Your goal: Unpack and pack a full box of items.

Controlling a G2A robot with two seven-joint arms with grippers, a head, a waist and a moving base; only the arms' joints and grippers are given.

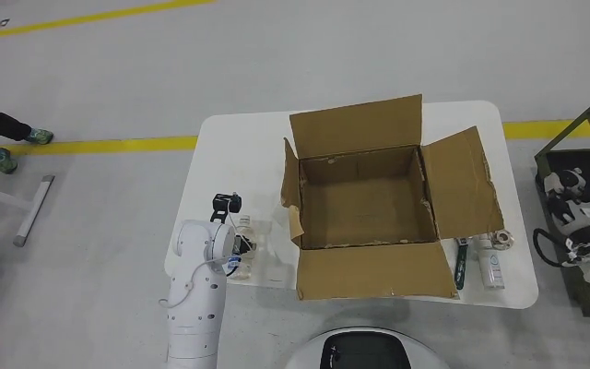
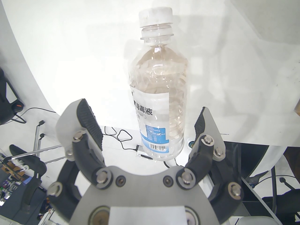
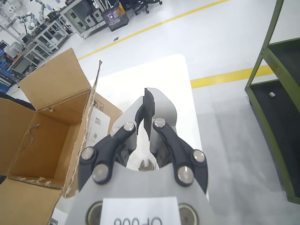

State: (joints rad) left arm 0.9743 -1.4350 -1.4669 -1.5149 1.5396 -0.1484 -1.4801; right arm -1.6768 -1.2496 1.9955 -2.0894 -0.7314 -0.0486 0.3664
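Note:
A clear bottle with a white cap and a blue-and-white label lies near the table's front left edge, its cap pointing away from my left gripper. That gripper is open, one finger on each side of the bottle's lower half, with gaps on both sides. In the top view the bottle sits at the tip of the left arm. The open cardboard box stands mid-table with its flaps spread and nothing visible inside. My right gripper is shut and holds nothing, beside the box, over the table's right part.
On the white table, right of the box, lie a green-handled tool, a white bottle and a small round item. A green shelf cart stands off the table's right edge. A wrench head shows under the right gripper.

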